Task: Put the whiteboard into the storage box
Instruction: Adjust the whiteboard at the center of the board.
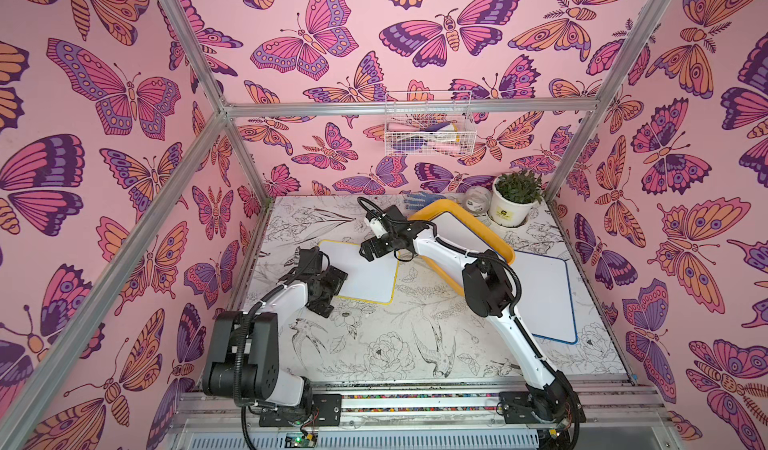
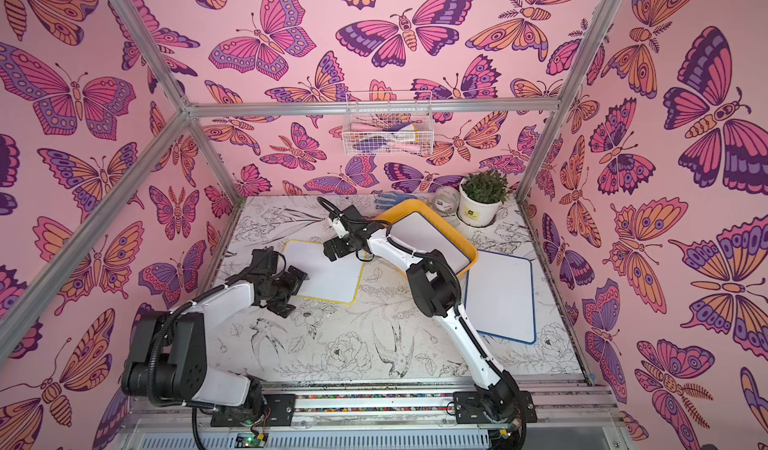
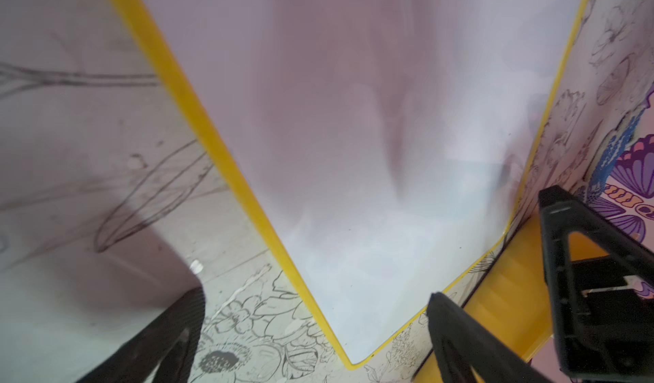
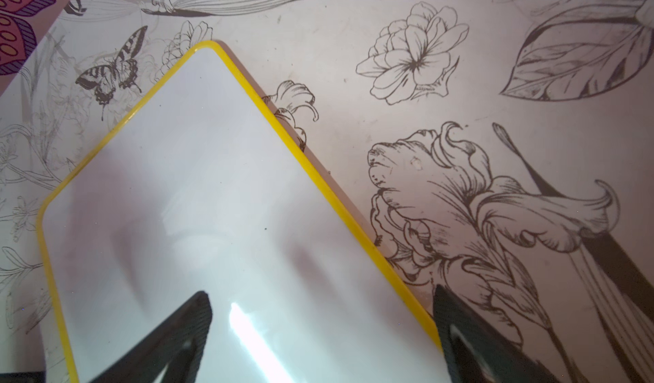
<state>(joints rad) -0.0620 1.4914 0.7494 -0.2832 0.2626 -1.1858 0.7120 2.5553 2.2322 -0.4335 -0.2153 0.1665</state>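
Both my left claw [image 1: 334,292] and right claw [image 1: 380,252] hang spread and empty over opposite edges of the flat yellow-rimmed rectangular whiteboard [image 1: 361,273] lying on the tabletop [image 1: 374,344] between them; I judge it light, stiff, slick-faced, best pinched by its rim, not its glossy face.

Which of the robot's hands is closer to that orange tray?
The right hand. It is just beside the orange tray, over one corner of the yellow-edged board. The left hand is farther off, at the board's opposite side.
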